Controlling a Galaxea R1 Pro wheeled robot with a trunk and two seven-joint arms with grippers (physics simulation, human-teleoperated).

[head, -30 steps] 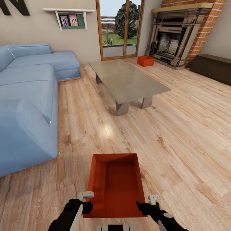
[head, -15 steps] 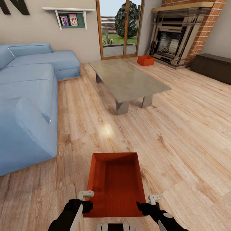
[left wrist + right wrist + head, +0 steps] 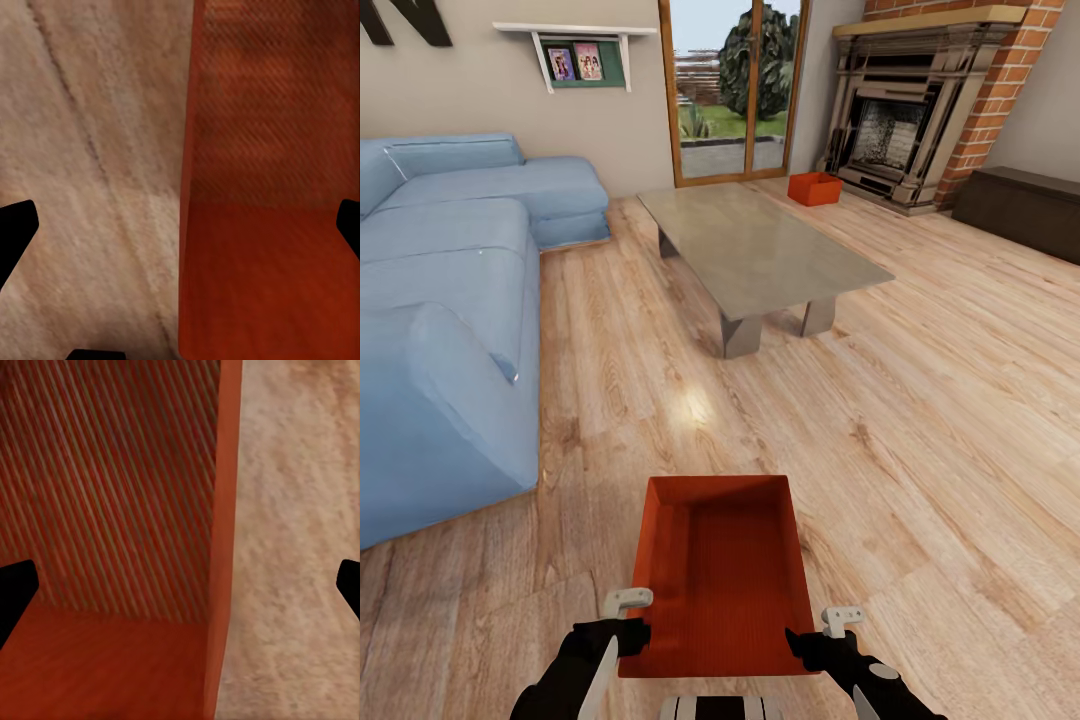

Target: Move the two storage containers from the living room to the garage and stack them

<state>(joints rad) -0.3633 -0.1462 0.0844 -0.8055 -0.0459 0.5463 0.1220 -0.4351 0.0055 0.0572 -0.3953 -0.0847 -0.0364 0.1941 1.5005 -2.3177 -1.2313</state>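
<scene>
Living room, light wood plank floor (image 3: 920, 420). Near storage container (image 3: 722, 575), rust-red, open top, directly ahead of the trunk, low in the head view, long axis pointing away. Left hand (image 3: 622, 628) at the container's near left corner, right hand (image 3: 812, 632) at the near right corner. In the left wrist view, left hand (image 3: 184, 225) spread wide, one black fingertip (image 3: 15, 225) over the planks, the other over the red interior, the container's side wall (image 3: 187, 187) running between them; contact with the wall cannot be told. Same in the right wrist view: right hand (image 3: 184, 585) wide, wall edge (image 3: 223, 547) between the fingers, one fingertip (image 3: 13, 589) inside over the ribbed bottom, the other outside over the floor. Lifted or resting: cannot tell.

Second storage container (image 3: 814, 188) far ahead on the floor, just beside the fireplace (image 3: 895, 120), beyond the grey coffee table (image 3: 760, 250). Pale blue sofa (image 3: 450, 290) along the left. Glass door (image 3: 732, 90) in the back wall, shelf with photos (image 3: 575, 55) to its left.
</scene>
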